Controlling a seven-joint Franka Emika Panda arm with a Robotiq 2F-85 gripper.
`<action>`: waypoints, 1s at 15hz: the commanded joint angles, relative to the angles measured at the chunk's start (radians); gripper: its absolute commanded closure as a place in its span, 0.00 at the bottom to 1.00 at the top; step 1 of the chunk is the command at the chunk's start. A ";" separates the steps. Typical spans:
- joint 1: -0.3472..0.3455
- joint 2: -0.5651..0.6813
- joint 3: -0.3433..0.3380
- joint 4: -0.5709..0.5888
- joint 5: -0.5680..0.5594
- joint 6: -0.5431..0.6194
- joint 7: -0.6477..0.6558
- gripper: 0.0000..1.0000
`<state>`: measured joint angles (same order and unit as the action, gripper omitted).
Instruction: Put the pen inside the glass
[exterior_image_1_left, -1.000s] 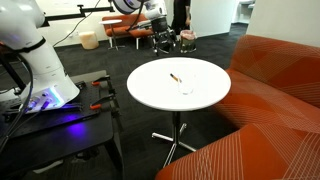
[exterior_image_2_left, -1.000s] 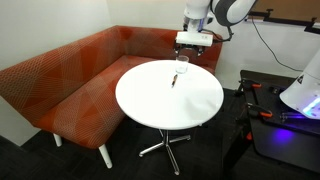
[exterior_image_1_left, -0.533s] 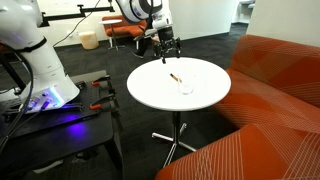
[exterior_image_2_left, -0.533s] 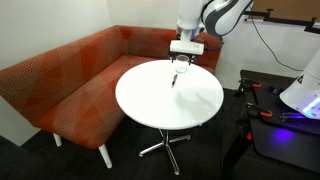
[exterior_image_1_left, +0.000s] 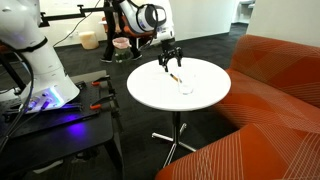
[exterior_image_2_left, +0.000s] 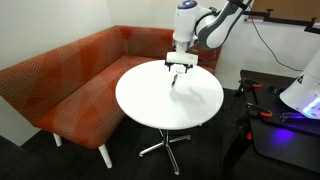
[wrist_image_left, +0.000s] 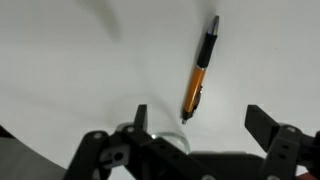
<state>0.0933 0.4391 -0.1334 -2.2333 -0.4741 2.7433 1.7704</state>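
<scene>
The pen (wrist_image_left: 200, 68), orange with dark ends, lies flat on the round white table (exterior_image_1_left: 150, 92); it also shows in both exterior views (exterior_image_1_left: 176, 77) (exterior_image_2_left: 173, 81). The clear glass (exterior_image_1_left: 186, 88) stands upright beside it. In the wrist view only a curved piece of its rim (wrist_image_left: 168, 135) shows by the gripper body. In an exterior view the gripper covers the glass. My gripper (exterior_image_1_left: 168, 62) (exterior_image_2_left: 179, 69) hangs open and empty just above the table, over the pen and glass. In the wrist view the pen's near end lies between the spread fingers (wrist_image_left: 200, 118).
An orange sofa (exterior_image_2_left: 70, 80) (exterior_image_1_left: 270, 100) curves around the table. A black cart with the robot base (exterior_image_1_left: 40, 85) and clamps stands beside the table (exterior_image_2_left: 285, 110). Chairs and a bin stand far back on the dark carpet (exterior_image_1_left: 90, 40).
The arm has come down toward the pen and glass. The pen and glass have not moved.
</scene>
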 joint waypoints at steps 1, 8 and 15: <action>0.036 0.061 -0.029 0.041 0.062 0.030 -0.058 0.00; 0.038 0.148 -0.034 0.111 0.187 0.026 -0.181 0.00; 0.050 0.210 -0.051 0.177 0.275 0.013 -0.243 0.00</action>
<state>0.1177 0.6215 -0.1592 -2.0910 -0.2453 2.7508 1.5690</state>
